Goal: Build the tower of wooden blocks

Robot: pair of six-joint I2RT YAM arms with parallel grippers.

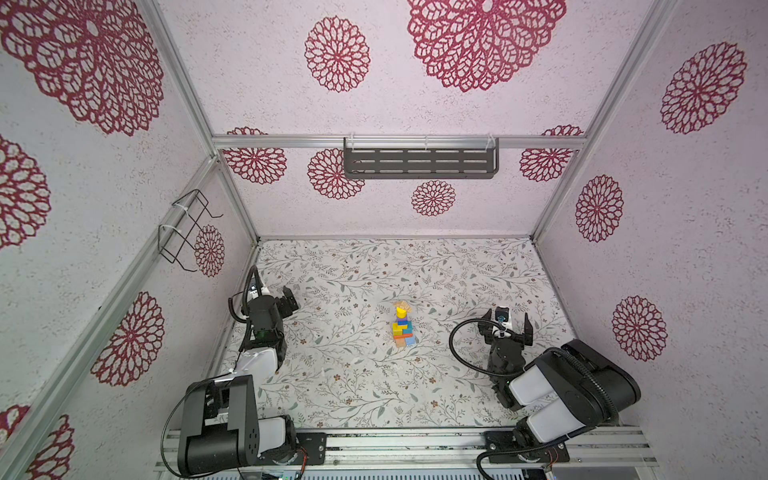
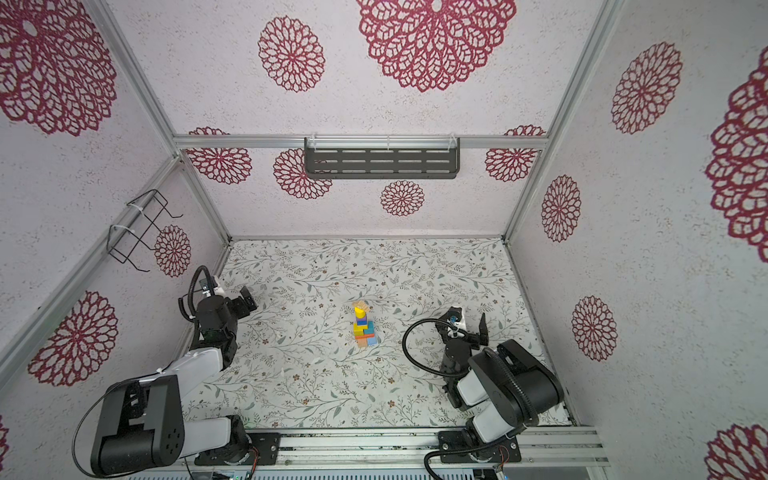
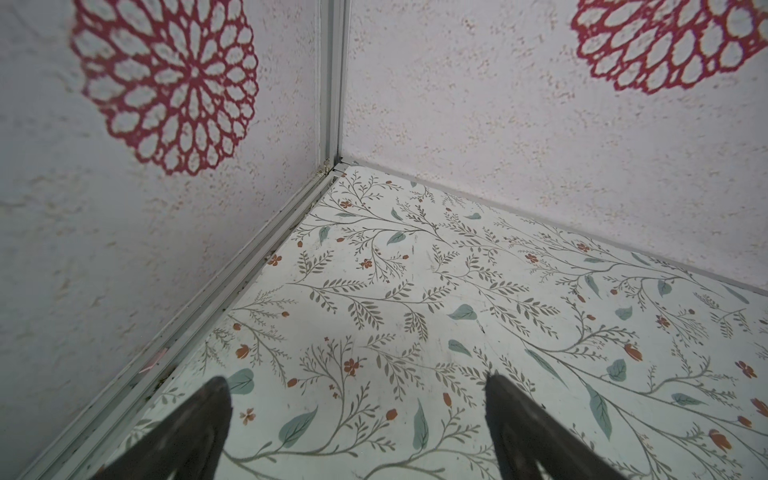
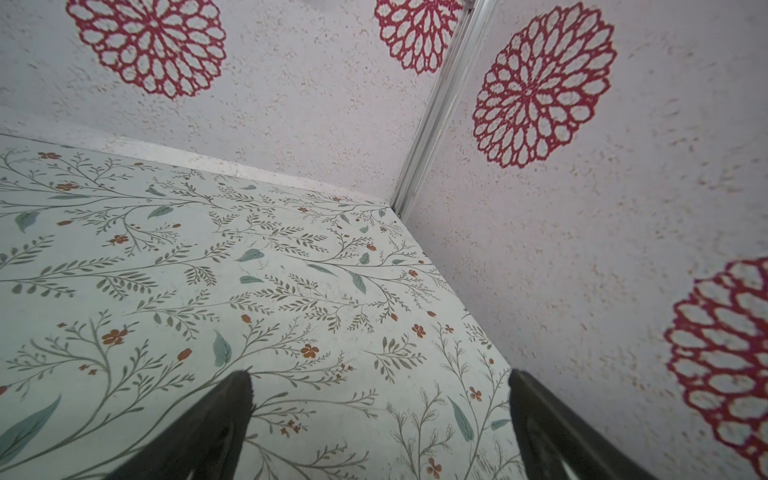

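Wood block tower (image 1: pixel 403 326): stands upright near the middle of the floral table (image 1: pixel 353 374). Tan and light blue blocks form the base, with orange, yellow, teal and blue above and a yellow cylinder near the top. Left gripper (image 3: pixel 357 384): jaws spread wide, holding nothing, by the left wall, well apart from the tower. Right gripper (image 4: pixel 378 376): jaws spread wide, holding nothing, well to the tower's right.

1. I see the wood block tower (image 1: pixel 402 327) standing upright, middle of the tabletop (image 1: pixel 332 395).
2. Base: tan block (image 1: pixel 400 343) beside light blue block (image 1: pixel 410 341).
3. Orange, teal, yellow and blue layers follow; a yellow cylinder (image 1: pixel 401 312) sits near the top.
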